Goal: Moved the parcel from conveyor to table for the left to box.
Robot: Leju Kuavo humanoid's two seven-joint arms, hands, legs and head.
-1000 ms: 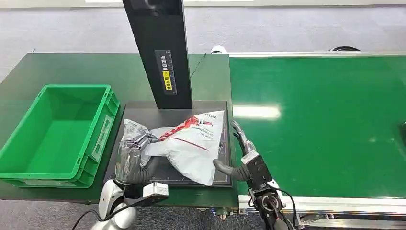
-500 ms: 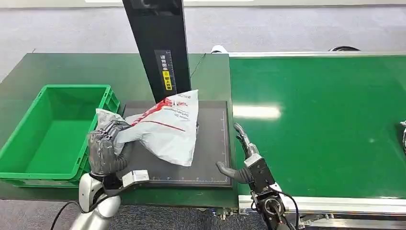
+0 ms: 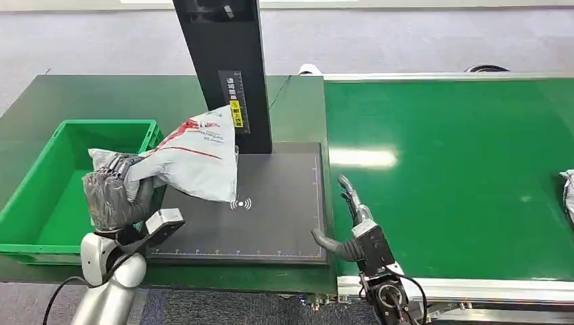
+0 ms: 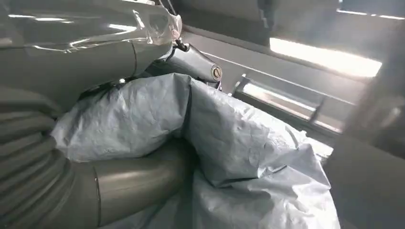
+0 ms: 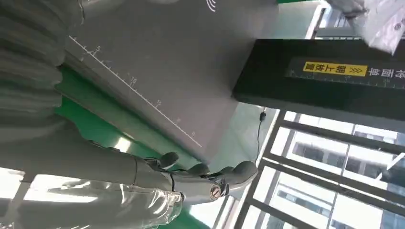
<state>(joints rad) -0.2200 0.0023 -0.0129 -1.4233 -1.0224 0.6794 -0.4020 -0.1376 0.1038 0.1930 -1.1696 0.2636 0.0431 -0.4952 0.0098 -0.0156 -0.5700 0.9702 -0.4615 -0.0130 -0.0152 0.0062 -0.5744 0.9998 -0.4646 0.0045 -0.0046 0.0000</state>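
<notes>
Grey parcel [image 3: 193, 159] is gripped at its crumpled end by the left hand [image 3: 115, 196], lifted over the right rim of the green bin [image 3: 40, 223] and the dark pad [image 3: 271, 223] on the counter [image 3: 101, 95]. Left wrist view shows the thumb [image 4: 143, 179] pressed into the plastic, most fingers hidden by it. Right hand [image 3: 348, 223] holds nothing, fingers apart, at the pad's conveyor-side edge; another parcel [image 3: 567, 193] on the conveyor [image 3: 460, 169] is cut off by the frame.

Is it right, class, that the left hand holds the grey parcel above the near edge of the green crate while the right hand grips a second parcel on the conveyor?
Not quite. The left hand does hold the grey parcel by the green crate, but the head view shows the right hand open and holding nothing, beside the black scanner pad.
</notes>
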